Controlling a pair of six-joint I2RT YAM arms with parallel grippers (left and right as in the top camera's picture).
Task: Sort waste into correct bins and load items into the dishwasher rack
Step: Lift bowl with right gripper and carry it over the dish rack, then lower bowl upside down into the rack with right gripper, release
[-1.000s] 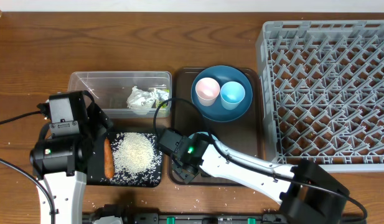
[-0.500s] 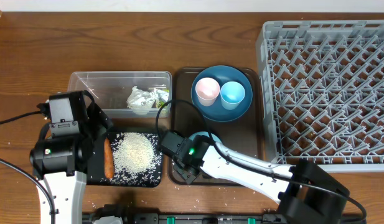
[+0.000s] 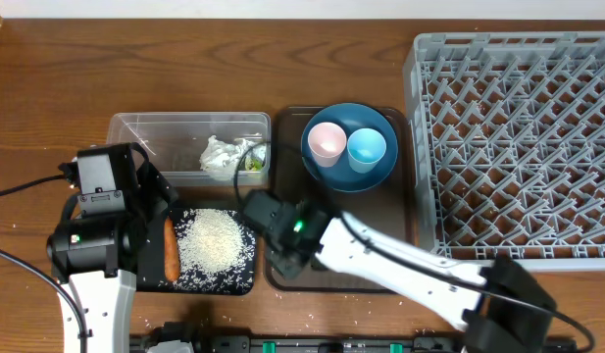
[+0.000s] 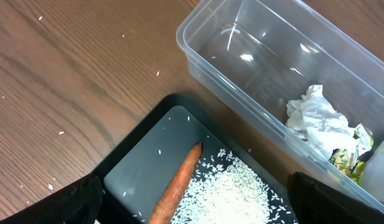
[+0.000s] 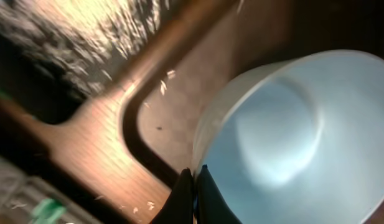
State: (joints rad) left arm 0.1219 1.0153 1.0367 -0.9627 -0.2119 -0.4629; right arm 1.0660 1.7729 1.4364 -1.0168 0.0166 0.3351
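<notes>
My right gripper [image 5: 193,171] is shut on the rim of the pale blue-white bowl [image 5: 285,143], above the brown tray's corner. From overhead the right gripper [image 3: 275,232] sits beside the black tray [image 3: 214,284] and its arm hides the bowl. The black tray holds the carrot [image 3: 171,250] and a heap of rice [image 3: 216,240]. The clear tub [image 3: 135,132] holds the wrapper [image 3: 222,155]. The pink cup [image 3: 327,142] and light-blue cup [image 3: 367,147] stand on the blue plate [image 3: 385,172]. My left gripper [image 4: 192,214] is open and empty over the carrot [image 4: 179,183].
The grey dishwasher rack [image 3: 518,137] fills the right side. The brown serving tray [image 3: 410,196] lies between it and the bins. Loose rice grains [image 3: 312,316] are scattered on the wooden table near the front edge.
My right gripper has moved up and left with the bowl, toward the black tray; its arm now hides the bowl from overhead. The left arm has not moved.
</notes>
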